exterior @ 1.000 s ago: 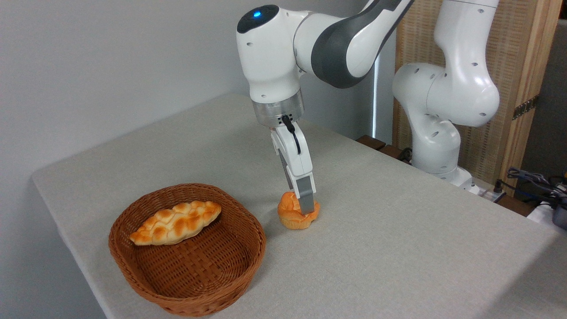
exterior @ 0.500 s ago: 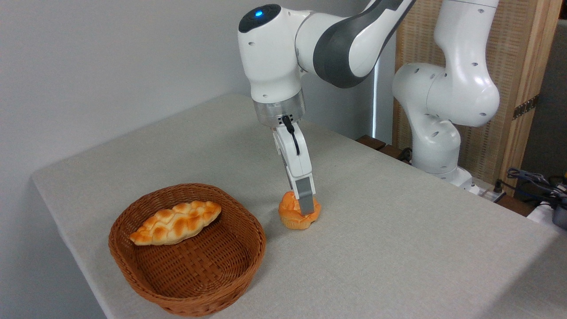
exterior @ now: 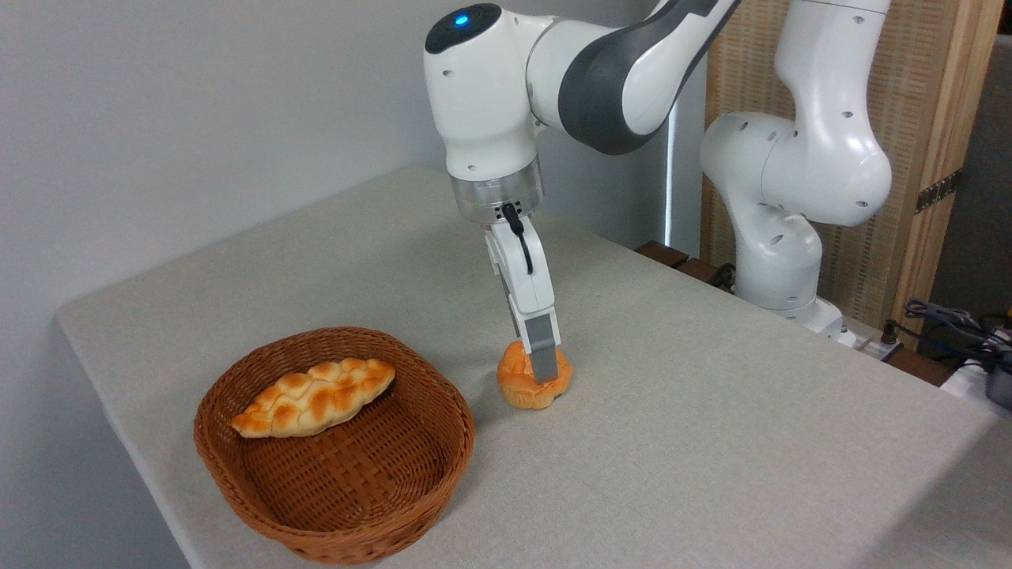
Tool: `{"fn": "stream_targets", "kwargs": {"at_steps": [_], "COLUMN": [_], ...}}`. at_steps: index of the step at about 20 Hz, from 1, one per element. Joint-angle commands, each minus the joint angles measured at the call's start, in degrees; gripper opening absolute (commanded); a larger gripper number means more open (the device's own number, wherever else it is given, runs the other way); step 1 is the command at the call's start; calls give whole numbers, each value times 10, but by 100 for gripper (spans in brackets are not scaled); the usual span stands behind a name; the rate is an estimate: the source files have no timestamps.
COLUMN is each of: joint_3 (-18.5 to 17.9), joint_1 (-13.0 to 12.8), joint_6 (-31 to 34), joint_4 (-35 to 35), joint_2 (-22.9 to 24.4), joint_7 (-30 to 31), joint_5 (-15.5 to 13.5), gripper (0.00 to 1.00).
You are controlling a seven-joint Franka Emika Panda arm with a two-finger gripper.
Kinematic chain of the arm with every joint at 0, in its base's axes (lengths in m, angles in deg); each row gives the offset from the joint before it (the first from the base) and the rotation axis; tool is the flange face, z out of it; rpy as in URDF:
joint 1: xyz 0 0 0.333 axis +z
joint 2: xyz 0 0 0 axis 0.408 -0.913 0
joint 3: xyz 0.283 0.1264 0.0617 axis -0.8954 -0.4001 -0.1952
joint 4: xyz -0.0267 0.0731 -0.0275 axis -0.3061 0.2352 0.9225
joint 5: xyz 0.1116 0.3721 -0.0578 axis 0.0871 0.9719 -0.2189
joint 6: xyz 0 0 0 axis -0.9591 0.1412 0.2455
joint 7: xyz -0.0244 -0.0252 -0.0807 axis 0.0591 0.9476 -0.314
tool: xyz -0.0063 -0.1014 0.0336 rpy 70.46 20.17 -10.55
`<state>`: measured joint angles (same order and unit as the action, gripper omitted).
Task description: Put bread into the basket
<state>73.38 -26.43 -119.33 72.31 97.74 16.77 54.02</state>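
A: Item one, the bun?
B: Small orange-golden bun (exterior: 531,381), knotted top, paler base. Sits on the grey desk (exterior: 711,442) just right of the basket, near the middle of the desk's near half. Its base rests on the desk.

A: Item two, the basket?
B: Round reddish-brown wicker basket (exterior: 348,506), by the desk's front-left edge. Holds one long braided golden loaf (exterior: 315,397), lying along the far-left inner wall.

A: Item three, the end effector?
B: End effector (exterior: 542,370) points straight down onto the bun. One grey finger (exterior: 542,348) shows in front, at the bun's side; the other is hidden behind it. It is open around the bun.

A: Item four, the arm?
B: White Panda arm (exterior: 798,158), base off the desk's far-right edge, blue light on the wrist housing.

A: Surroundings?
B: Wooden-framed woven screen (exterior: 925,103) behind the arm; cables (exterior: 949,320) at far right.
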Motion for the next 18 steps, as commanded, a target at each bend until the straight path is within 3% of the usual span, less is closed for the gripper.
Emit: {"fn": "stream_targets", "kwargs": {"at_steps": [1, 5, 8, 18], "joint_3": [-5, -6, -6, -5], "joint_1": [0, 0, 1, -1], "joint_6": [-24, -29, -29, -39], "joint_4": [1, 1, 2, 4], "joint_2": [6, 6, 4, -11], "joint_7": [-22, -47, -50, -51], "joint_5": [2, 4, 26, 27], "gripper": [100, 100, 100, 100]}}
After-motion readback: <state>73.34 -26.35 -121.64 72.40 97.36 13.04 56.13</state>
